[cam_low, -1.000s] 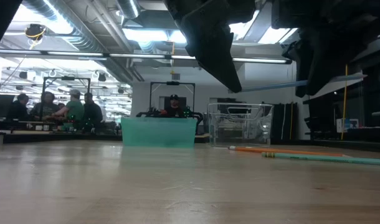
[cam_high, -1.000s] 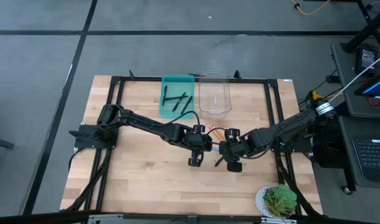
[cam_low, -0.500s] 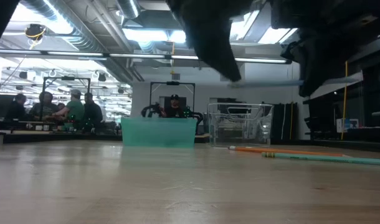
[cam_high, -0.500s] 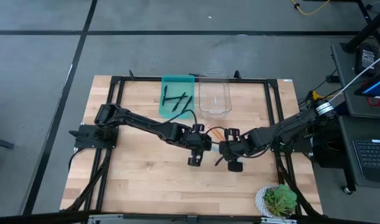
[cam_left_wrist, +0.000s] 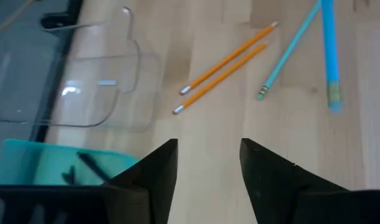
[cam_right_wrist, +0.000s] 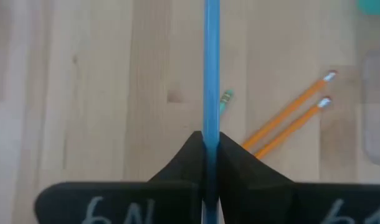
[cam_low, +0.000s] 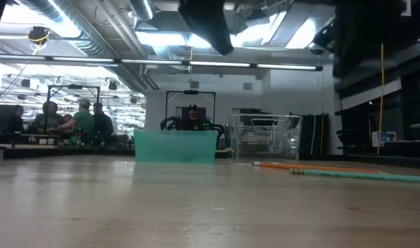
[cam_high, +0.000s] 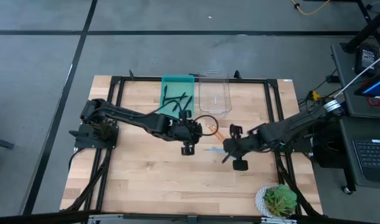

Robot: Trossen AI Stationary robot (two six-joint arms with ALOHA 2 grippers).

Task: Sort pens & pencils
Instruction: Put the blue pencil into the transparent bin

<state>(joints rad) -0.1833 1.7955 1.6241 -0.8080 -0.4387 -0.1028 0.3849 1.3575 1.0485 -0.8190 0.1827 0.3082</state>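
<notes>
Blue pencil [cam_right_wrist: 211,62] — pinched in right gripper [cam_right_wrist: 210,144], fingers pressed together. Light, stiff, slick; grip mid-shaft. Left gripper [cam_left_wrist: 209,163] spread, empty — orange pencils [cam_left_wrist: 224,67] nearby.

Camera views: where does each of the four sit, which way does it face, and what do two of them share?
High view: overhead, straight down; both arms, teal tray, clear bin.
Low view: tabletop height, level toward the room; arms overhead, people behind.
Left wrist view: past the open left gripper at orange pencils.
Right wrist view: right gripper shut on a light-blue pencil.
Shared: both wrist views show the orange pencils and that blue pencil.
</notes>
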